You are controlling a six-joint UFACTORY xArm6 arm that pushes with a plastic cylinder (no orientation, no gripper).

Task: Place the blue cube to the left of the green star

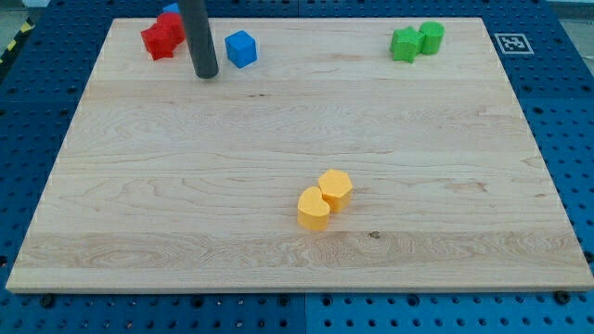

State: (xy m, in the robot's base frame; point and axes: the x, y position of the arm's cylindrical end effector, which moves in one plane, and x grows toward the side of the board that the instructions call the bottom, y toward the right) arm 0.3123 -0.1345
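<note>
We take the blue cube (240, 48) as our landmark and go from the near edge of the light wooden worktop (186, 223) to the far edge.

Nearest to us, well below the cube and toward the view's right, we see two yellow blocks touching each other: a yellow heart-like block (313, 209) and, just behind it to the right, a yellow hexagonal block (335, 187).

Farther back, our tip (205, 74) rests on the worktop just to the left of the blue cube and a little lower in the view, apart from it by a narrow gap. The dark rod (197, 32) rises from there out of the view's top. We carry no gripper, only this rod, so nothing is held.

The blue cube itself stands near the far edge, in the left half of the worktop.

Left of the cube, beyond the rod, lies a red star-like block (160, 39) with another red block (173, 24) touching it behind; a small piece of another blue block (172, 8) shows beside the rod.

Far to the right of the cube, well apart, stands the green star (405, 44), touching a green cylinder (432, 37) on its right.
</note>
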